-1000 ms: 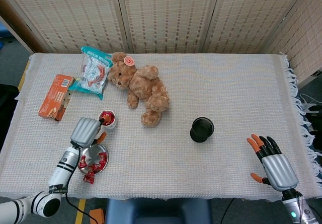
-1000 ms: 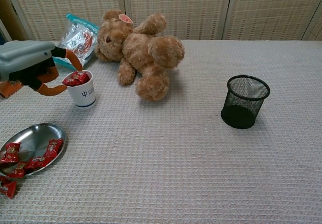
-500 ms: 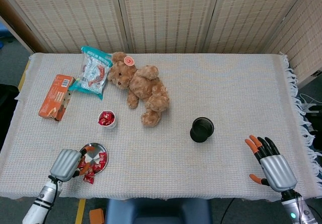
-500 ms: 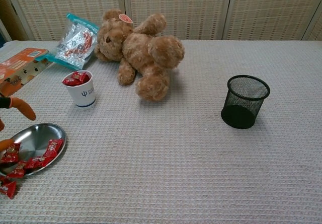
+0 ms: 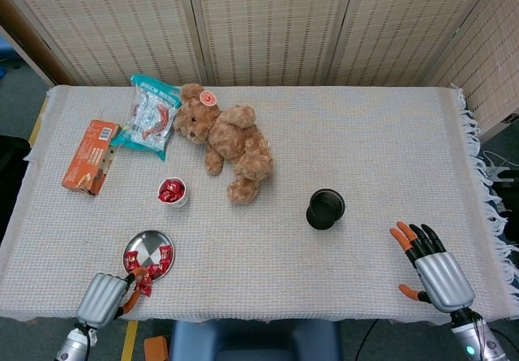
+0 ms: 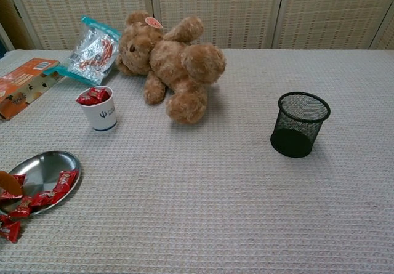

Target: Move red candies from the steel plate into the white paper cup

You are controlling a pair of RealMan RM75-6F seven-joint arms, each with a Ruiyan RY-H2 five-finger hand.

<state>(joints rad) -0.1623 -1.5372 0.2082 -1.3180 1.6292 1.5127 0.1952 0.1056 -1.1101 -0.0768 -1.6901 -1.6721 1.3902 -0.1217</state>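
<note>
The steel plate lies near the table's front left with several red candies on its near side. One more candy lies on the cloth just off its rim. Behind it stands the white paper cup, upright and topped with red candies. My left hand hangs at the front table edge just below the plate. Its orange fingertips are spread beside the loose candy and nothing shows in its grip. My right hand rests open at the front right, far from both.
A teddy bear lies behind the cup. A black mesh pot stands right of centre. An orange box and a snack bag lie at the back left.
My left hand drew back from the cup, passed over the plate and dropped to the front table edge. The right hand slid slightly nearer the front edge.
</note>
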